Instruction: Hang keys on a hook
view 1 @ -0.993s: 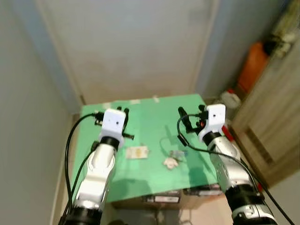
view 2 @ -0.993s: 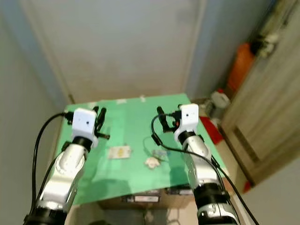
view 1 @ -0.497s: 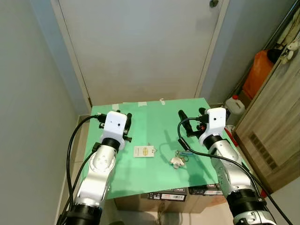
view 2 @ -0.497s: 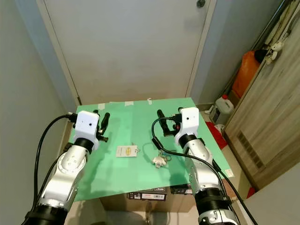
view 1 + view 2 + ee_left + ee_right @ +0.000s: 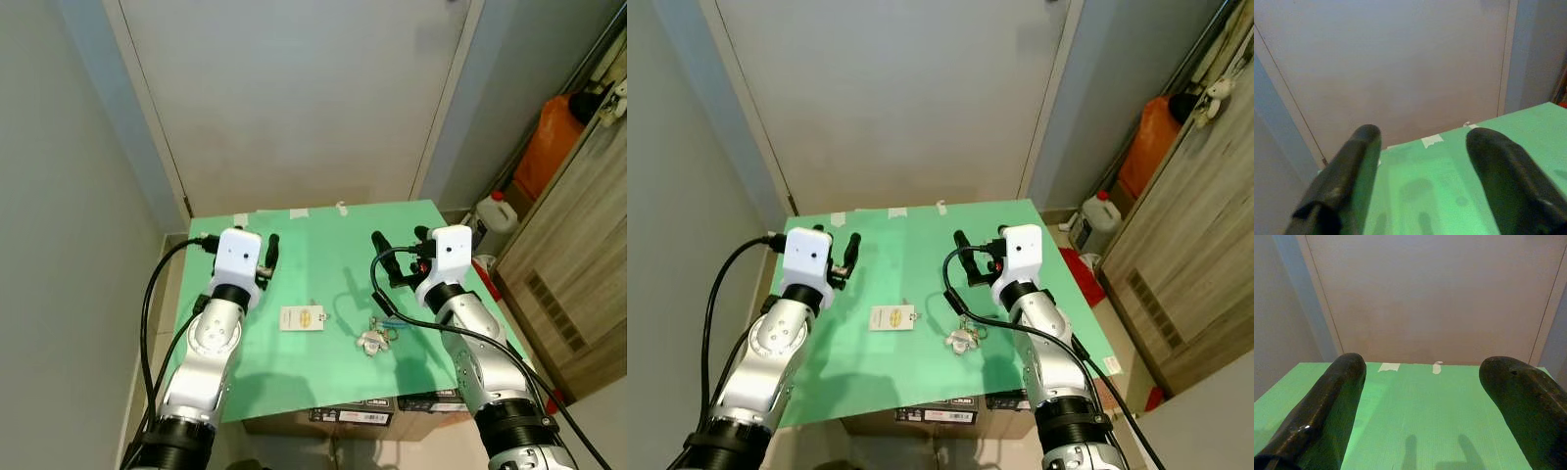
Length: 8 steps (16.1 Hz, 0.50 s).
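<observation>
A green table (image 5: 323,245) stands against the door. On it lie a white tag (image 5: 300,317) and, just right, keys (image 5: 374,336); tape bits (image 5: 298,212) mark its far edge

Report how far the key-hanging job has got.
Nothing looks done yet. The keys lie on the green table, next to a small card. In hand: both arms are raised over the table, the left gripper and the right gripper each with open jaws and holding nothing. Left to do: pick up the keys, then find a hook and hang them.
</observation>
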{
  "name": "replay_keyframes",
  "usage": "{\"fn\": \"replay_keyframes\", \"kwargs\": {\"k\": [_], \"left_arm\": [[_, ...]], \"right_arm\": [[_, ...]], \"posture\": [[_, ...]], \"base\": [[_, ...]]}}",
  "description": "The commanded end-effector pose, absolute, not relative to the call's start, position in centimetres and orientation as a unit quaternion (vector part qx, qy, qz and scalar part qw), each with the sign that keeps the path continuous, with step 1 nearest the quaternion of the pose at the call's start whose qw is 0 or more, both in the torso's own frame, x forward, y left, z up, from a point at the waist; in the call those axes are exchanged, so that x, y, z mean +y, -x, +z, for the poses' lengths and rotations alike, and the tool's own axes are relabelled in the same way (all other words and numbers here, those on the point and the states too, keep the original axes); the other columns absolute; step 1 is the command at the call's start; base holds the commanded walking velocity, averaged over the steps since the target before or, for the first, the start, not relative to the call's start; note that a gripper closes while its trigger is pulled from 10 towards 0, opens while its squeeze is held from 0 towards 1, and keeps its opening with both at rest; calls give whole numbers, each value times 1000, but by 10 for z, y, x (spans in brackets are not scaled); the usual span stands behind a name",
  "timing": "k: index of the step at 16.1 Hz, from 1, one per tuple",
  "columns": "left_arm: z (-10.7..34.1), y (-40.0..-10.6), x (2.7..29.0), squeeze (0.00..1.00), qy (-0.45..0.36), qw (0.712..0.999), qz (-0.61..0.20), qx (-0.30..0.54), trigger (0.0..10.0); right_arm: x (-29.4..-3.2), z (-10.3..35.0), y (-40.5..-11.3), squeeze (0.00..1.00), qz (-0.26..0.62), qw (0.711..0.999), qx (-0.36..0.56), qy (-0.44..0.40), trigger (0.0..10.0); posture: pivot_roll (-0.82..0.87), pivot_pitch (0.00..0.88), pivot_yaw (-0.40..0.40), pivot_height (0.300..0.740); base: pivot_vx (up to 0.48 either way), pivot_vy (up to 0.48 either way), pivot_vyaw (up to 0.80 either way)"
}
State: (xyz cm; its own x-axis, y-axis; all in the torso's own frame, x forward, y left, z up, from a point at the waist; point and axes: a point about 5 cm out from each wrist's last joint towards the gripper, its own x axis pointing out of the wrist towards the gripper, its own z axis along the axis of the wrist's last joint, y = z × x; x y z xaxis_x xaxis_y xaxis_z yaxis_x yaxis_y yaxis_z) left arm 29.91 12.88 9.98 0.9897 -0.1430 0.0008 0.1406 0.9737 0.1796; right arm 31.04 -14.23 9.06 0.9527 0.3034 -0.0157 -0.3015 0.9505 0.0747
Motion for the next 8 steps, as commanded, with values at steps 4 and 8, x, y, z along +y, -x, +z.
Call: {"fn": "replay_keyframes", "kwargs": {"k": [4,8], "left_arm": [[99,-298,117,1000,-98,990,-97,-10,10000],[95,-301,116,1000,-76,993,-91,2,10000]], "right_arm": [[-143,90,-308,0,152,987,21,-38,10000],[-143,89,-308,0,158,987,26,-34,10000]], "posture": [[16,0,0,740],[12,0,-8,740]], "base": [[0,-480,0],[0,-360,0]]}}
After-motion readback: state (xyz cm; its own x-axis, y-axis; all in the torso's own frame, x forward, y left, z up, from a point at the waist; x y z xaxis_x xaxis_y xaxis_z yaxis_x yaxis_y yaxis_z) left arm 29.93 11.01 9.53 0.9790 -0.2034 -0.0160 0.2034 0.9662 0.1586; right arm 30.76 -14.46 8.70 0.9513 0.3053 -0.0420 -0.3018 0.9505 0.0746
